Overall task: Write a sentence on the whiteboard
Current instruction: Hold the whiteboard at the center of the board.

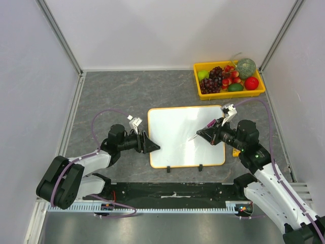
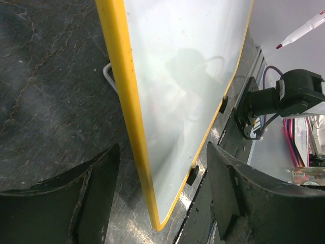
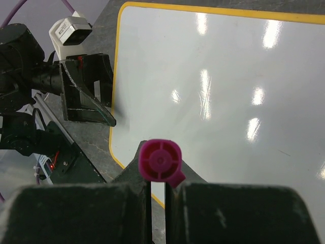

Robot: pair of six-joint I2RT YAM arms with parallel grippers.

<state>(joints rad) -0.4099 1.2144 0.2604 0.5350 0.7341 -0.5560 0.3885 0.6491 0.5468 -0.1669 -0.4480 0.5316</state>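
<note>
The whiteboard (image 1: 185, 134), white with a thin orange frame and two black feet, stands propped at a slant in the middle of the table and its surface shows no writing. My left gripper (image 1: 151, 144) is open at the board's left edge. In the left wrist view (image 2: 163, 190) its fingers stand on either side of the board's (image 2: 183, 76) near corner. My right gripper (image 1: 205, 134) is shut on a white marker (image 1: 194, 137), which points left over the board. The right wrist view shows the marker's magenta end (image 3: 160, 161) between my fingers (image 3: 158, 203), with the board (image 3: 228, 91) below.
A yellow tray (image 1: 229, 95) of fruit stands at the back right. A small yellow object (image 1: 236, 151) lies by the board's right edge. Grey walls close in the table on three sides. A white wire piece (image 2: 107, 76) shows under the board's edge.
</note>
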